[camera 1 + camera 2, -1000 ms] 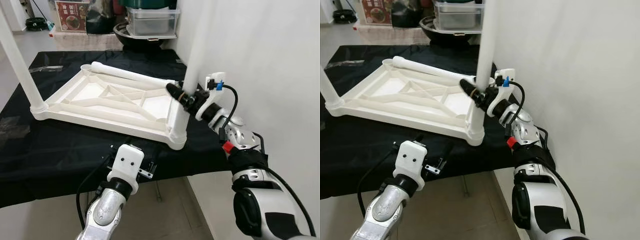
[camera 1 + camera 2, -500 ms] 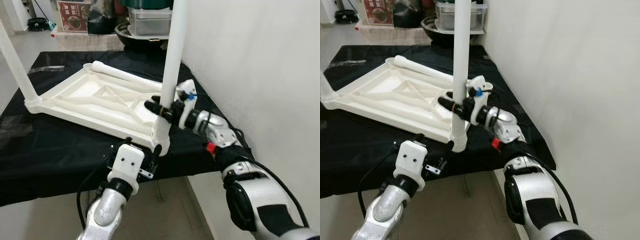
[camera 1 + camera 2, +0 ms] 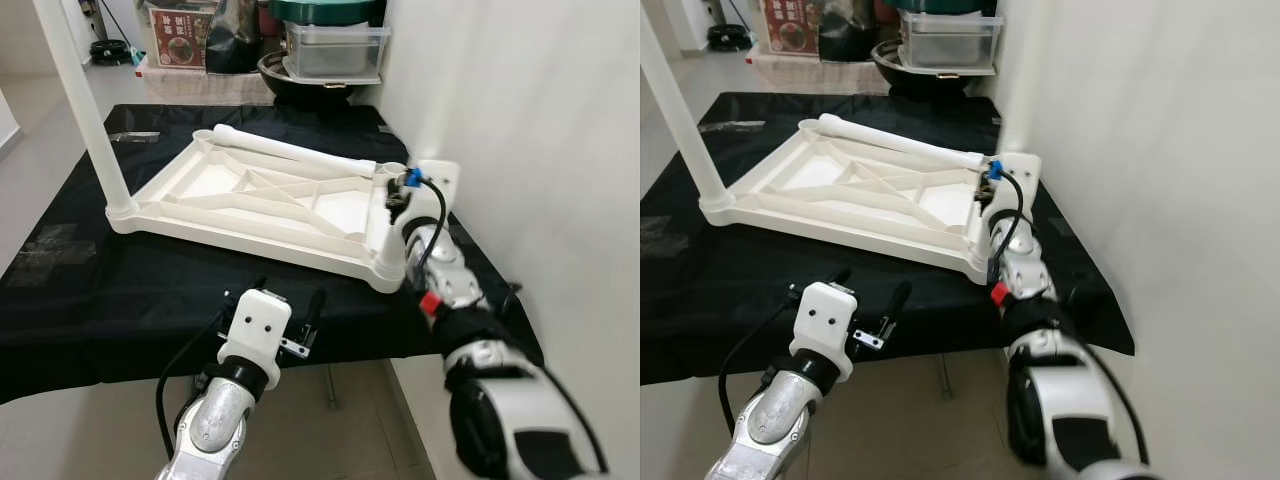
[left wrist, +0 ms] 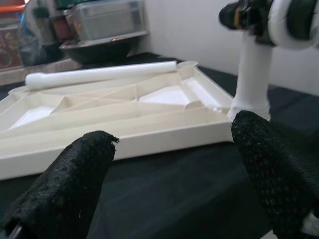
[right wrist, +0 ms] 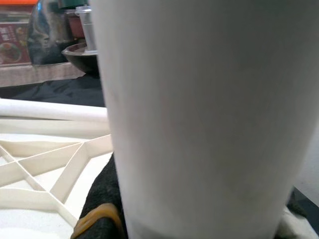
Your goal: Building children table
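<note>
A ribbed white plastic tabletop [image 3: 270, 205] is laid inverted on the black-draped worktop [image 3: 120, 290]. A smooth leg [image 5: 199, 114] at its corner is clasped by the right end effector [image 3: 395, 200]; the left end effector [image 3: 285, 312] is held open nearby.

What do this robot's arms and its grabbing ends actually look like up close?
The arms are silver metal with rounded joints. The left arm ends in a white boxy block with two small holes, a black cable looping beside it. The left gripper has two long black fingers with a rough, grainy surface. The right arm carries a red band, black cables, a blue plug and a white end block.
</note>
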You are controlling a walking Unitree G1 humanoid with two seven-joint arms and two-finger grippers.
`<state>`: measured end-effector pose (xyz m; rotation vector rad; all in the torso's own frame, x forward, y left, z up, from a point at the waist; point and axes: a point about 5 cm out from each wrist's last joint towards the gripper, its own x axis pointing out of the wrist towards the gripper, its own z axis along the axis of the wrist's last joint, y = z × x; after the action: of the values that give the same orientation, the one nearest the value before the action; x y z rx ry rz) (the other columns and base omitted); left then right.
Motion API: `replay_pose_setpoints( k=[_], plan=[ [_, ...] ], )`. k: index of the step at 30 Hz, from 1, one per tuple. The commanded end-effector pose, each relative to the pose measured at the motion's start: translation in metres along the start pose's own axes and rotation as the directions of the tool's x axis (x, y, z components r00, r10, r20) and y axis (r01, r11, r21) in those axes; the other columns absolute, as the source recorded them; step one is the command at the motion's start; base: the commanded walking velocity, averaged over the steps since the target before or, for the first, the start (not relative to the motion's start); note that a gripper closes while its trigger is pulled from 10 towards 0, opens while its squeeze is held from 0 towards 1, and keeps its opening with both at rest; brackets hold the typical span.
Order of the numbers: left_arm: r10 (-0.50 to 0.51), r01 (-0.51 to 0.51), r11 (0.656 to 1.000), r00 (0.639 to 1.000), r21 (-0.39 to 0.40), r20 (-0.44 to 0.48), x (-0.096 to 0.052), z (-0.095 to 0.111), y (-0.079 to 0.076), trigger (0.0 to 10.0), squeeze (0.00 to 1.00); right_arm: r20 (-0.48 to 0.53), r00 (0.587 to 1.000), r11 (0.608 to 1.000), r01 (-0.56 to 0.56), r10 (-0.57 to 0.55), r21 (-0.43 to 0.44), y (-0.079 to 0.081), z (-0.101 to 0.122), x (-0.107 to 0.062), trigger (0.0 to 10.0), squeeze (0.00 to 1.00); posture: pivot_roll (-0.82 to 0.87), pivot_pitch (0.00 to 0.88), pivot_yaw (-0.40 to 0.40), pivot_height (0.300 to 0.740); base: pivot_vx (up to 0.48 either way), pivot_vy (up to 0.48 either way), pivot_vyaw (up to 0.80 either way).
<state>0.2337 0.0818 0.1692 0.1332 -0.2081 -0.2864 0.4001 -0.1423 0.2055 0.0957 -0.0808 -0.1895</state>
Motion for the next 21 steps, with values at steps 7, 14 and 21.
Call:
replay_pose_setpoints(
  k=[7, 14, 21],
  plan=[
    [-0.005, 0.005, 1.0, 1.0, -0.005, 0.026, 0.001, 0.008, -0.003, 10.0, 0.0, 0.045, 0.98, 0.97, -0.197, 0.192, 0.144, 0.021, -0.011, -0.009, 10.0, 1.0, 0.1, 0.031, -0.088, 0.74, 0.0, 0.0, 0.0],
    [-0.012, 0.013, 1.0, 0.999, -0.015, 0.034, 0.0, 0.01, -0.006, 10.0, 0.0, 0.087, 0.759, 0.715, -0.641, 0.646, 0.278, 0.035, 0.0, -0.013, 10.0, 0.0, 0.1, 0.033, -0.092, 0.74, 0.0, 0.0, 0.0],
    [-0.033, 0.034, 0.999, 0.998, -0.012, 0.055, -0.002, 0.018, -0.009, 10.0, 0.0, 0.03, 0.456, 0.441, -0.874, 0.89, 0.206, 0.029, -0.002, -0.024, 10.0, 0.0, 0.1, 0.036, -0.094, 0.74, 0.0, 0.0, 0.0]
  ],
)
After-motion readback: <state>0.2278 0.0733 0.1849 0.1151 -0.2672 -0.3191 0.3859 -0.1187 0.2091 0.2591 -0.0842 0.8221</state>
